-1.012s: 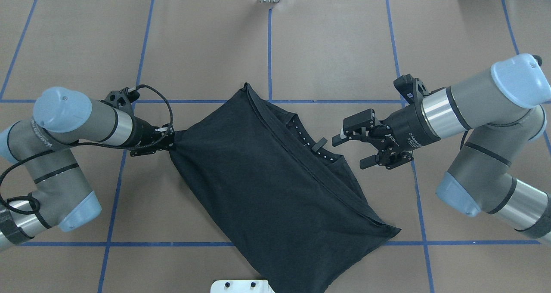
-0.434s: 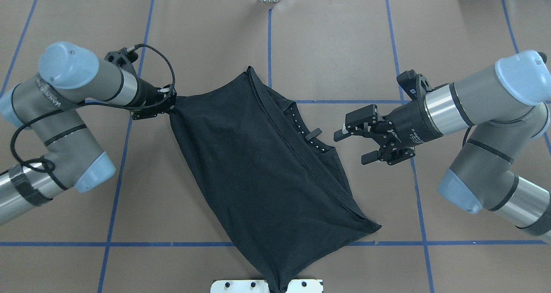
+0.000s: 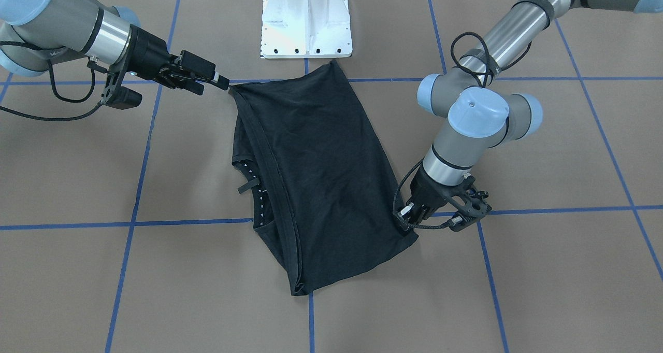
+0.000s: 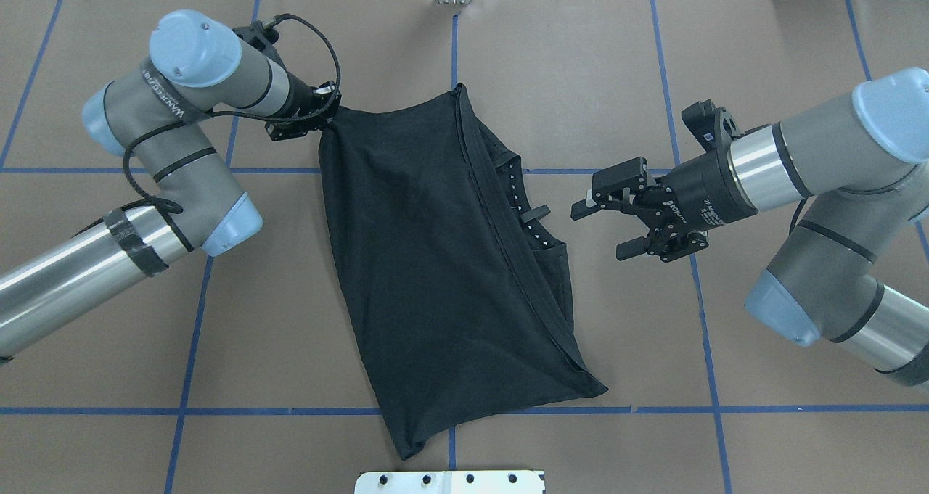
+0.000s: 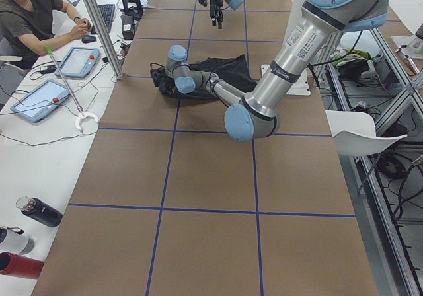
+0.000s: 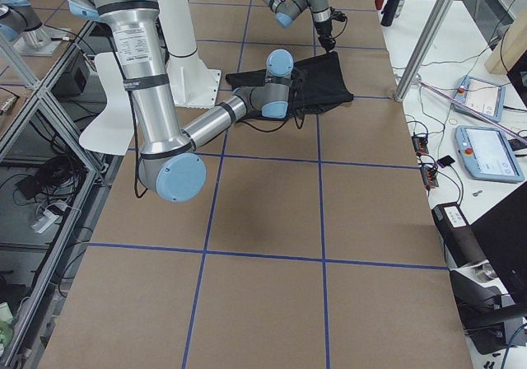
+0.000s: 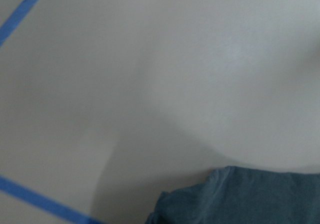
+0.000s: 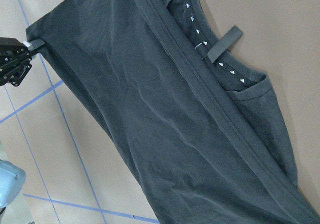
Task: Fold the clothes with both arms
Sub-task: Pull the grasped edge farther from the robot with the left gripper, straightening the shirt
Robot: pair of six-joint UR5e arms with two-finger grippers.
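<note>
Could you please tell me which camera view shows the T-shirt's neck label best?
The right wrist-mounted view: the neck label appears close, sharp and unobstructed at the T-shirt collar. The overhead and front-facing views show it only as a small strip; it cannot be made out in the side or left wrist views.

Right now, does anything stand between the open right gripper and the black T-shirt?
Nothing visible does. Only bare brown table shows between the right gripper and the T-shirt; the left gripper holds a far corner.
</note>
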